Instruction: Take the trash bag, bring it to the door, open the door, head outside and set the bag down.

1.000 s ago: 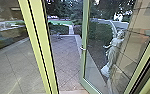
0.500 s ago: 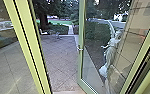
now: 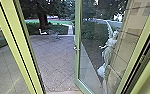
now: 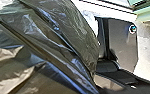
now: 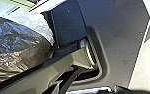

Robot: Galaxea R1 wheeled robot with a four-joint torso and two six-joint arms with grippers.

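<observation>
In the head view the glass door [image 3: 77, 65] with a pale green frame stands swung outward, its handle [image 3: 76, 48] on the left upright. Left of it, the doorway opens onto the paved yard [image 3: 53, 57]. A dark, shiny trash bag [image 4: 53, 37] looms large and creased in the left wrist view. The same bag [image 5: 18, 47] appears beside the robot's jointed bar in the right wrist view. What grips the bag cannot be made out, nor the state of either gripper's fingers.
A green door post [image 3: 21, 47] stands on the left and another frame [image 3: 138, 50] on the right. Behind the door glass is a pale statue [image 3: 107, 57]. Farther out are a white chair [image 3: 42, 32], a tree trunk [image 3: 43, 21] and hedges.
The head camera has shifted and turned, so the door and posts sit farther left and more of the yard shows. The door appears to stand about as far open as before.
</observation>
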